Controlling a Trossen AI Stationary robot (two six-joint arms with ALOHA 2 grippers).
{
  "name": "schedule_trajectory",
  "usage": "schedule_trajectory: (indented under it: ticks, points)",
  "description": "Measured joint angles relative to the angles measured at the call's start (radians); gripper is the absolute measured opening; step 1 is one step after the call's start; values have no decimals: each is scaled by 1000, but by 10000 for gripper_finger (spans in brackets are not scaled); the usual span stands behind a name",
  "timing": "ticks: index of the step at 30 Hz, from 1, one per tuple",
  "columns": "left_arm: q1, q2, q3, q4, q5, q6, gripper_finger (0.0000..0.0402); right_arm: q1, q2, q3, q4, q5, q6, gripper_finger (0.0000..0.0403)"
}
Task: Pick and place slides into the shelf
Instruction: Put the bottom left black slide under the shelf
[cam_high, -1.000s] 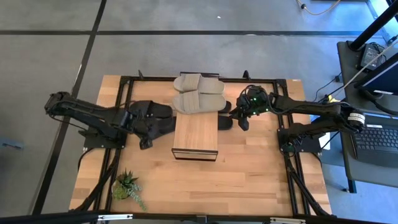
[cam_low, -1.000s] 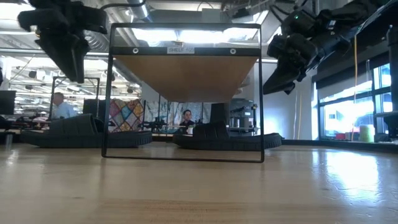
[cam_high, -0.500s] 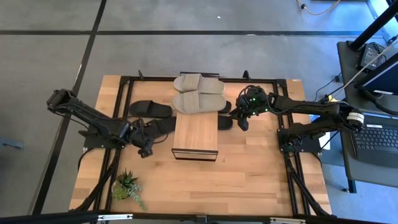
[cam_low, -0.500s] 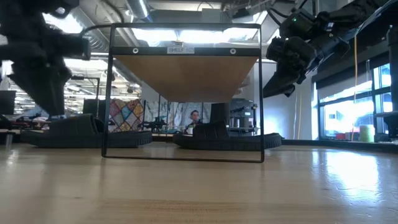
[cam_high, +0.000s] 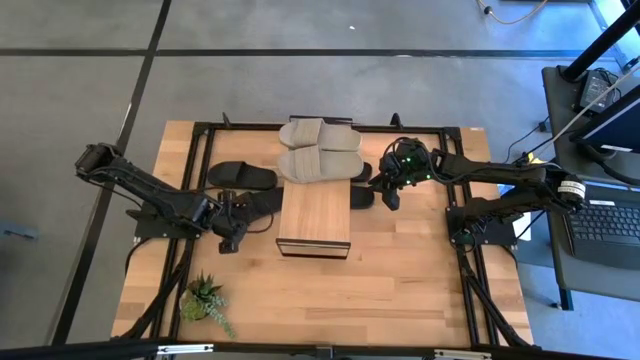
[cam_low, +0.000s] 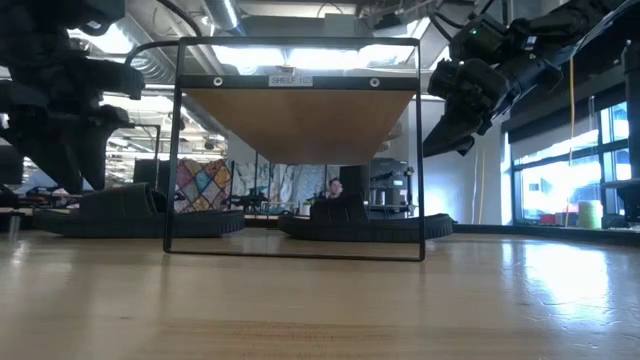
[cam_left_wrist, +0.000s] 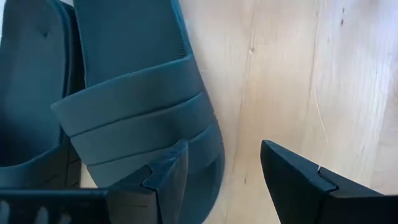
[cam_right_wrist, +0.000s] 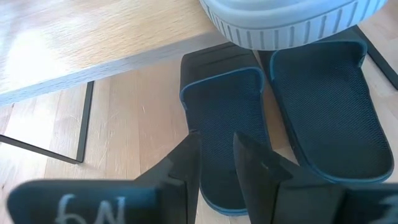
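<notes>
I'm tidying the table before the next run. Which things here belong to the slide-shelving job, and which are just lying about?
Belongs to the job:
- black slides, left of the shelf
- black slides, right of the shelf
- beige slides, lying on the shelf's far end
- shelf

Just lying about:
- potted plant, at the table's near left corner

A butcher-block table (cam_high: 400, 280) carries the shelf (cam_high: 316, 215) at its middle. Two beige slides (cam_high: 318, 152) are laid by the far edge, black slides (cam_high: 240, 177) are set left and right of the shelf, and a potted plant (cam_high: 203, 298) is placed at the near left corner.
</notes>
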Motion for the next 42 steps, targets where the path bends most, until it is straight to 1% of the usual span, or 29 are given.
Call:
schedule_trajectory:
  ticks: [5, 7, 13, 17, 19, 22, 24, 26, 29, 33, 38, 40, 42]
  points:
    - [0, 0, 0, -1, 2, 1, 192, 0, 0, 0, 0, 0, 0, 97]
    - [0, 0, 0, 0, 2, -35, 192, 0, 0, 0, 0, 0, -1, 97]
    - [0, 0, 0, 0, 4, -296, 192, 0, 0, 0, 0, 0, -1, 97]
    - [0, 0, 0, 14, 5, -405, 192, 0, 0, 0, 0, 0, -5, 97]
    - [0, 0, 0, 15, 21, -472, 192, 0, 0, 0, 0, 0, -5, 97]
    - [0, 0, 0, 15, 48, -602, 192, 0, 0, 0, 0, 0, -5, 97]
    - [0, 0, 0, 15, 53, -716, 192, 0, 0, 0, 0, 0, -5, 97]
    - [0, 0, 0, 15, 53, -831, 192, 0, 0, 0, 0, 0, -12, 97]
    - [0, 0, 0, 12, 33, -948, 192, 0, 0, 0, 0, 0, -28, 97]
    - [0, 0, 0, -51, -6, -1036, 192, 0, 0, 0, 0, 0, -30, 97]
    - [0, 0, 0, -188, -6, -1178, 192, 0, 0, 0, -1, 0, -31, 97]
    - [0, 0, 0, -197, -6, -1182, 192, 0, 0, 0, -1, 0, -31, 97]
    - [0, 0, 0, -190, -7, -1143, 192, 0, 0, 0, -1, 0, -31, 97]
